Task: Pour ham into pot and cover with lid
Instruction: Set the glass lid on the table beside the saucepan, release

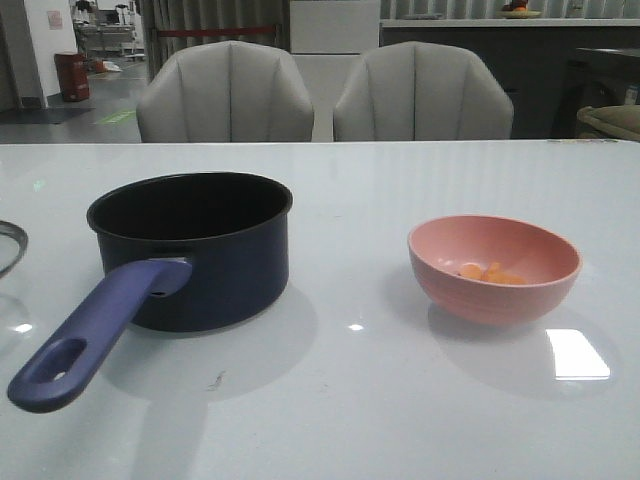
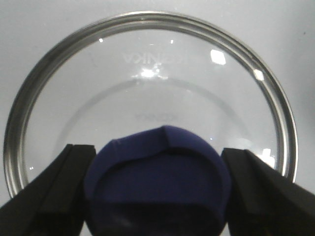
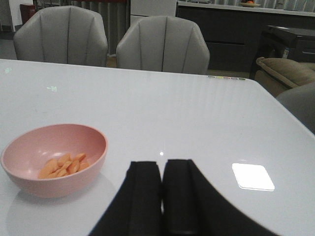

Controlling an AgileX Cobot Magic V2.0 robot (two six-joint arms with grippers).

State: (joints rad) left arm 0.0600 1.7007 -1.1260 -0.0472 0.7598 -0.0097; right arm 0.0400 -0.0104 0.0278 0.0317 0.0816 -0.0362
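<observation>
**Two hands, one pot, ham not yet poured**

Several orange-pink chunks of ham lie in the bottom of a pink bowl that we see on the right of the white counter. Well apart to its left stands the pot, dark navy and uncovered, its blue-purple handle angling toward us. At the far left edge of the front view we catch only a sliver of the lid. From the left wrist we see that glass lid held up off the counter, with the left hand gripping its dark blue knob. Our right hand hangs near the bowl with fingers pressed together, gripping nothing. Two grey chairs stand behind the counter.
</observation>
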